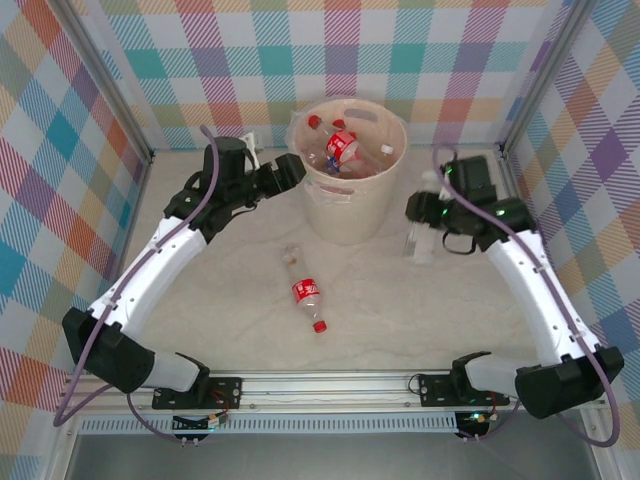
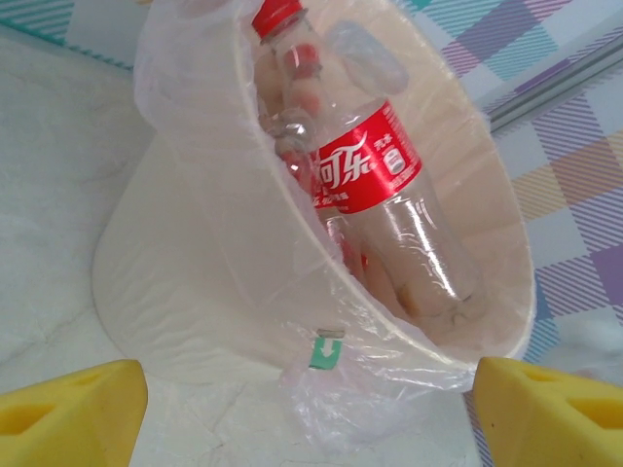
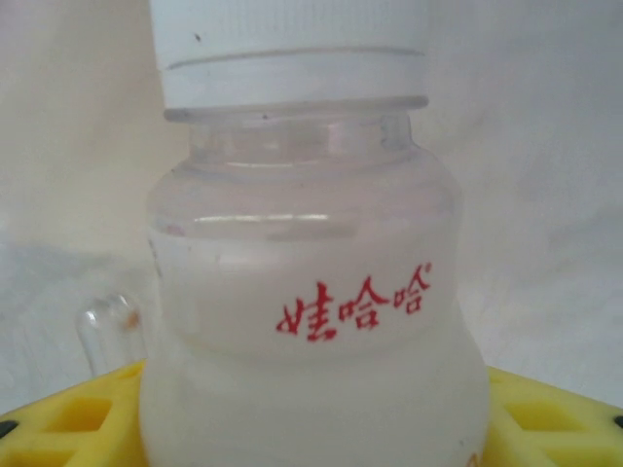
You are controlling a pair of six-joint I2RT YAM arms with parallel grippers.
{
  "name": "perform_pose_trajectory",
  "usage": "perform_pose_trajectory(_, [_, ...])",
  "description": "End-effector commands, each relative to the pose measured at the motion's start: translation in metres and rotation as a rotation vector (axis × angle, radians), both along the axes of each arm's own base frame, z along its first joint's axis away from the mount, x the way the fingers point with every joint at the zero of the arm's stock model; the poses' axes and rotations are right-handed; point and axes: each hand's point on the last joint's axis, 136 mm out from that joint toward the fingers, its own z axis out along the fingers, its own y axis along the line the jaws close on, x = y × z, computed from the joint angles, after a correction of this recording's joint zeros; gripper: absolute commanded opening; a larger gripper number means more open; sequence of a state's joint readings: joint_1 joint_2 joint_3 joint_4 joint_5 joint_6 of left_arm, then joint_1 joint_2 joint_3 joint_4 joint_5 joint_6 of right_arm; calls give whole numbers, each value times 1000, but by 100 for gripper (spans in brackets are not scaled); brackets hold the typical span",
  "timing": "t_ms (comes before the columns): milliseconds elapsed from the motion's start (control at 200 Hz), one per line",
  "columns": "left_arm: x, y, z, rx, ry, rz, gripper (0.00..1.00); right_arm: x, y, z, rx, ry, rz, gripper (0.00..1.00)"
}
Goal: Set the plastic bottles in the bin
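bin (image 1: 350, 215) far middle, cream, red-capped bottles (image 1: 341, 147) inside | right gripper (image 1: 418, 232) squeezes milky white-capped bottle (image 3: 311, 321) right of bin | left gripper (image 2: 311, 413) spread wide, empty | red-label bottle (image 1: 308, 293) lies flat, nearer than bin

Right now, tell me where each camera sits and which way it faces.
Top external: above and behind the arms, looking down on the table, the bin, the left arm and the right arm.
Left wrist: on the left arm, facing the bin's open mouth; its yellow fingertips sit in the bottom corners.
Right wrist: on the right arm, close against a white bottle; yellow fingers on either side.
Shared: top external and left wrist both show the red-labelled bottle in the bin.
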State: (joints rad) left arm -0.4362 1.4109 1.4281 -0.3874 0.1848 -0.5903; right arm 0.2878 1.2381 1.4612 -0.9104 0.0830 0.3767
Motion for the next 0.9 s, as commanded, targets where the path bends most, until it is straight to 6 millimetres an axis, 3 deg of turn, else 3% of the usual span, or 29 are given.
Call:
perform_pose_trajectory(0, [16, -11, 0, -56, 21, -11, 86, 22, -7, 73, -93, -230, 61, 55])
perform_pose_trajectory(80, [25, -22, -6, -77, 49, -33, 86, 38, 5, 121, -69, -378, 112, 55])
perform_pose_trajectory(200, [34, -31, -14, -98, 72, -40, 85, 62, 28, 177, -26, -566, 208, 55])
perform_pose_trajectory(280, [35, -32, -18, -74, 81, -38, 85, 85, 46, 199, -6, -650, 269, 54])
perform_pose_trajectory(405, [38, -28, -35, -20, 121, -10, 85, 125, 77, 213, -9, -756, 375, 56])
perform_pose_trajectory(495, [37, -25, -45, 6, 146, 7, 85, 152, 95, 211, -57, -810, 429, 57])
perform_pose_trajectory(620, [32, -18, -52, 27, 156, 27, 85, 187, 115, 182, -71, -759, 499, 57])
perform_pose_trajectory(740, [30, -14, -54, 44, 162, 37, 85, 202, 131, 146, -82, -679, 566, 57])
perform_pose_trajectory(895, [31, -15, -60, 48, 174, 36, 85, 206, 142, 104, -70, -578, 600, 57])
